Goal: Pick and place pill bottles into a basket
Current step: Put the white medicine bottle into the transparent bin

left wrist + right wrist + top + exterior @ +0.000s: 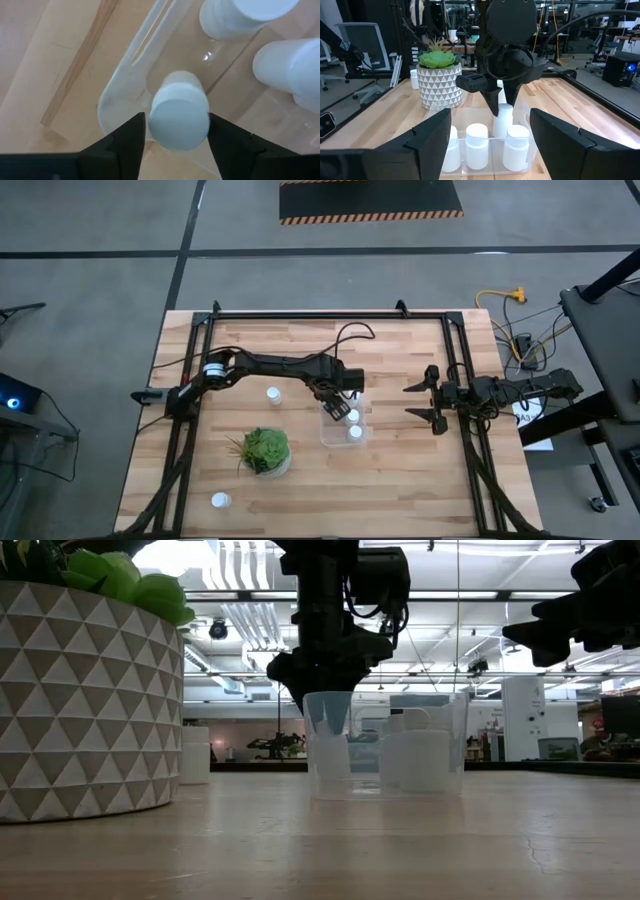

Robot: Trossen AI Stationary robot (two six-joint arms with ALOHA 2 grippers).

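The clear basket (333, 438) stands at the table's middle, with white pill bottles (355, 432) upright in it; they also show in the right wrist view (476, 145). My left gripper (333, 407) hangs over the basket's left end, shut on one more pill bottle (180, 117). Two loose bottles stand on the table, one (273, 394) left of the basket and one (221, 500) near the front edge. My right gripper (432, 405) is open and empty to the right of the basket. My left gripper pinches the pill bottle by the sides of its cap (151, 131) between its two fingers (131, 137), from above, pointing down. The bottle is upright, its lower part inside the basket's left end (504, 120). I cannot tell whether it rests on the basket's floor.
A green plant in a white patterned pot (265, 451) stands left and nearer of the basket, close to my left arm's path. Black frame rails (455, 380) run along the table's sides.
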